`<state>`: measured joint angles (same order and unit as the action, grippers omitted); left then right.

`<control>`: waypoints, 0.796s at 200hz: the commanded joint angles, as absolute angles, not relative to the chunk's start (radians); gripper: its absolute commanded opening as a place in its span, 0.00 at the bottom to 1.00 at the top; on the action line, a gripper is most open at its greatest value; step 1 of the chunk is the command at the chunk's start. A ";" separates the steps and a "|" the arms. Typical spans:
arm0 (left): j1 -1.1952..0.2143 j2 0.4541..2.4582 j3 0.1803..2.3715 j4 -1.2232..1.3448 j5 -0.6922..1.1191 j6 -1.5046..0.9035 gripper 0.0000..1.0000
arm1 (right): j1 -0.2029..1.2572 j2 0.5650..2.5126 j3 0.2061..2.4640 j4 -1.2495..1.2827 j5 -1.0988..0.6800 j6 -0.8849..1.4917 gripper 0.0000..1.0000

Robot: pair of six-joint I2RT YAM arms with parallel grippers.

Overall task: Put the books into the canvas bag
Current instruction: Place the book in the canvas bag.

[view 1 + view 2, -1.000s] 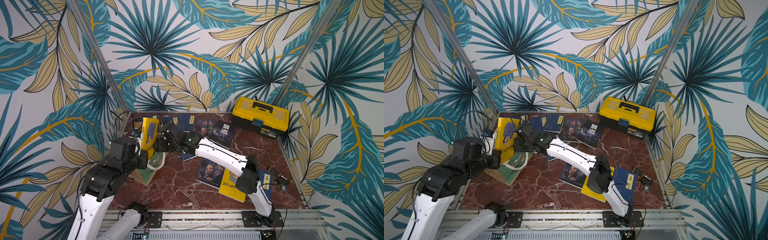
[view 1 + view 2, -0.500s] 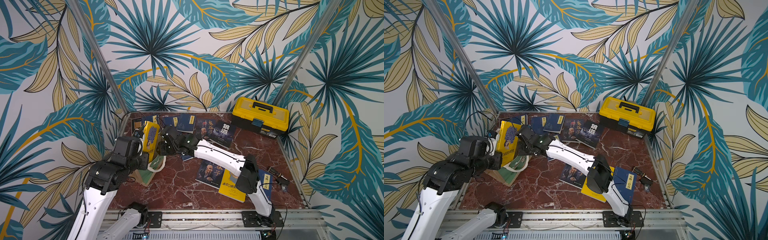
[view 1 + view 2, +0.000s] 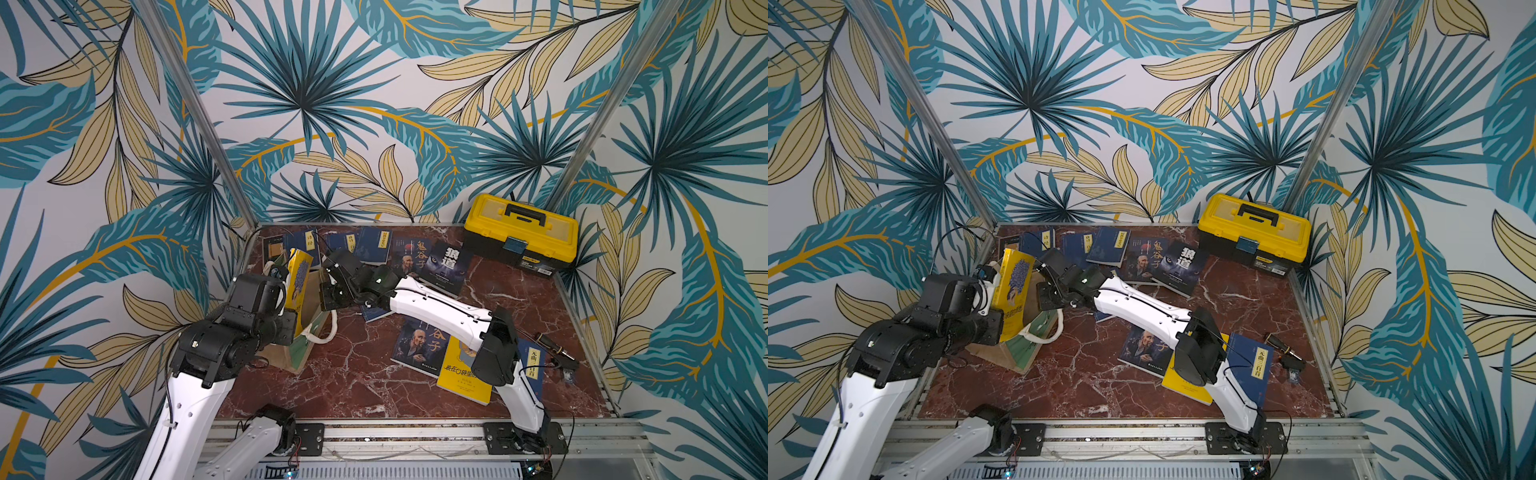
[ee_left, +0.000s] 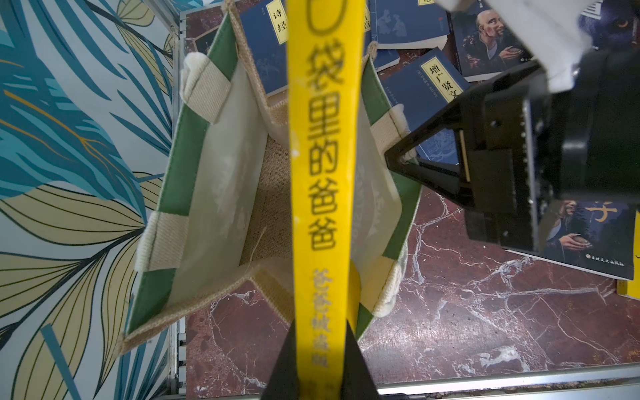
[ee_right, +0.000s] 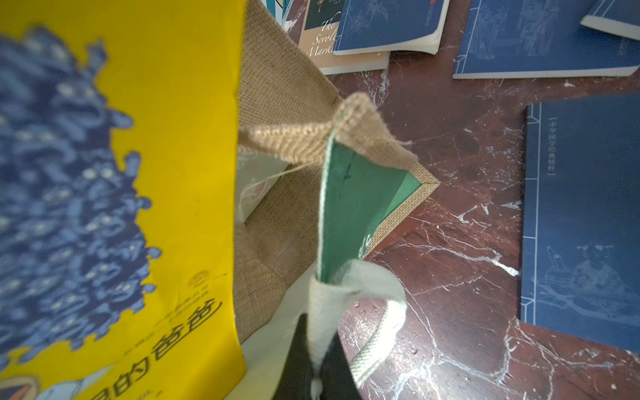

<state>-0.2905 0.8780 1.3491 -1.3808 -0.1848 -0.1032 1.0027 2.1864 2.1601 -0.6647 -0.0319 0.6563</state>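
My left gripper (image 4: 320, 346) is shut on a bright yellow book (image 4: 323, 173), spine up, held upright over the open mouth of the canvas bag (image 4: 166, 194). In both top views the yellow book (image 3: 297, 286) (image 3: 1015, 291) stands over the tan bag (image 3: 309, 347) (image 3: 1013, 353) at the table's left. My right gripper (image 5: 317, 332) is shut on the bag's whitish-lined wall beside a rope handle (image 5: 377, 339), holding that side up. More books lie flat: navy ones (image 3: 376, 245) and dark portrait covers (image 3: 409, 257) at the back, another portrait cover (image 3: 419, 343) and a yellow one (image 3: 461, 374) in front.
A yellow-and-black toolbox (image 3: 521, 232) stands at the back right corner. A small dark tool (image 3: 552, 349) lies near the right edge. The wall panel runs close along the bag's left side (image 4: 86, 173). My right arm (image 3: 440, 311) stretches across the table's middle above the books.
My right gripper has shut on the bag's wall. My left arm has brought the yellow book lower, over the bag's mouth.
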 commanded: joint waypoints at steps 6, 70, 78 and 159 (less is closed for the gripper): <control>-0.283 0.874 1.426 -1.444 -0.157 -0.063 0.00 | 0.965 2.136 2.178 -0.675 -0.017 0.618 0.00; -0.282 0.926 1.441 -1.458 -0.065 -0.053 0.00 | 0.909 2.135 2.248 -0.704 -0.084 0.612 0.00; -0.284 0.929 1.441 -1.457 -0.071 -0.056 0.00 | 0.904 2.134 2.252 -0.707 -0.097 0.604 0.00; -0.284 1.011 1.442 -1.459 -0.181 -0.061 0.00 | 0.898 2.117 2.224 -0.736 -0.119 0.615 0.00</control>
